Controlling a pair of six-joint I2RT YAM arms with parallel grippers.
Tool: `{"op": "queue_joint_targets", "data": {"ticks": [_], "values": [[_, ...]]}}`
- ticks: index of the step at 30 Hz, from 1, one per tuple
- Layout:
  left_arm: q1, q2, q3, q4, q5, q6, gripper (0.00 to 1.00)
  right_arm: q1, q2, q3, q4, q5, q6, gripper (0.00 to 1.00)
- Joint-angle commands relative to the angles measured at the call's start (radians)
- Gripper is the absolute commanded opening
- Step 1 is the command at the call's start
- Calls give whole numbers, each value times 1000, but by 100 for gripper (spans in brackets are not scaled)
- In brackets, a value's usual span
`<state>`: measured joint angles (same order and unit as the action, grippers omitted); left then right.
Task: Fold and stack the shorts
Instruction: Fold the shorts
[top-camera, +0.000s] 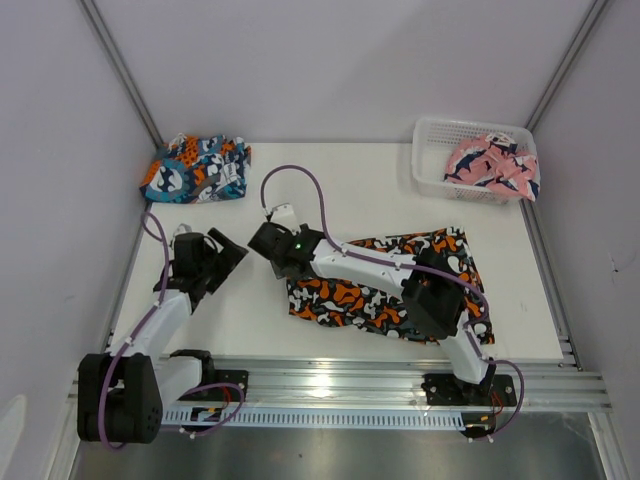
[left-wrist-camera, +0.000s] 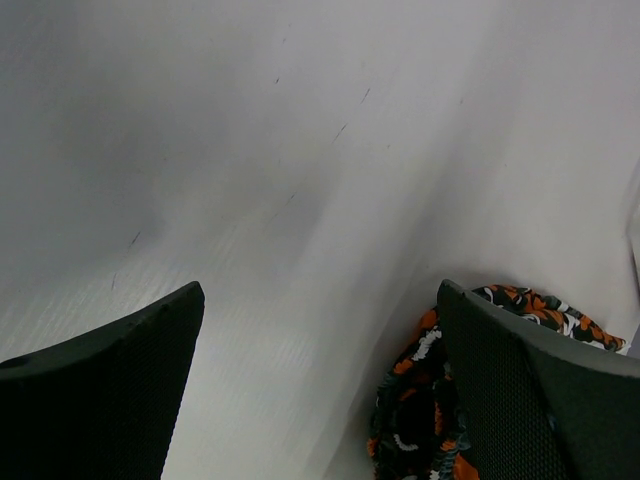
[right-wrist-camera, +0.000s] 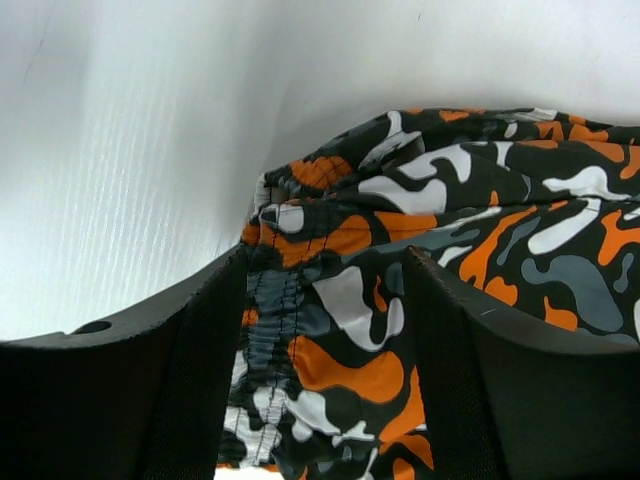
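Observation:
The orange-black-white camouflage shorts (top-camera: 385, 285) lie spread on the table's right half. My right gripper (top-camera: 290, 262) is above their left end. In the right wrist view its jaws (right-wrist-camera: 325, 255) stand apart on either side of the gathered waistband (right-wrist-camera: 275, 300), and the cloth (right-wrist-camera: 450, 200) lies rumpled between and beyond them. My left gripper (top-camera: 222, 258) hangs wide open to the left, over bare table (left-wrist-camera: 320, 290), with the camouflage edge (left-wrist-camera: 410, 400) beside its right finger. The blue-teal-orange shorts (top-camera: 195, 168) sit bunched at the back left corner. The pink-navy-white shorts (top-camera: 492, 165) lie in the basket.
A white mesh basket (top-camera: 430, 150) stands at the back right corner. Grey walls close in the left, right and back sides. A metal rail (top-camera: 330, 385) with both arm bases runs along the near edge. Purple cables loop above the arms.

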<state>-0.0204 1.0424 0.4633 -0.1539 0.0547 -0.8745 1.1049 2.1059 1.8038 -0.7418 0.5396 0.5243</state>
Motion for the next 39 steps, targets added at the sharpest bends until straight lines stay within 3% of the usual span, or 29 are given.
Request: {"op": "queue_joint_targets", "data": {"ticks": [1,7,10,11,14,21,27,39], "values": [[-1,8,-11,51,-10,-4,99,-2,35,54,15,77,58,64],[-1,18,-12,59,-6,0,99,9,86,88,-28,111,92,45],[-1,13,-12,60,-7,2,99,12,89,72,-45,132,118,24],[-1,13,-12,60,-7,2,99,12,80,62,-42,137,126,12],[-1,8,-17,63,-9,6,99,12,13,-30,7,157,152,0],[-4,10,-28,94,22,37,99,30,-245,-378,273,227,233,0],[-64,36,-11,120,44,60,99,72,-415,-608,390,335,318,0],[-289,47,104,47,7,104,98,127,-524,-684,392,473,370,0]]}}
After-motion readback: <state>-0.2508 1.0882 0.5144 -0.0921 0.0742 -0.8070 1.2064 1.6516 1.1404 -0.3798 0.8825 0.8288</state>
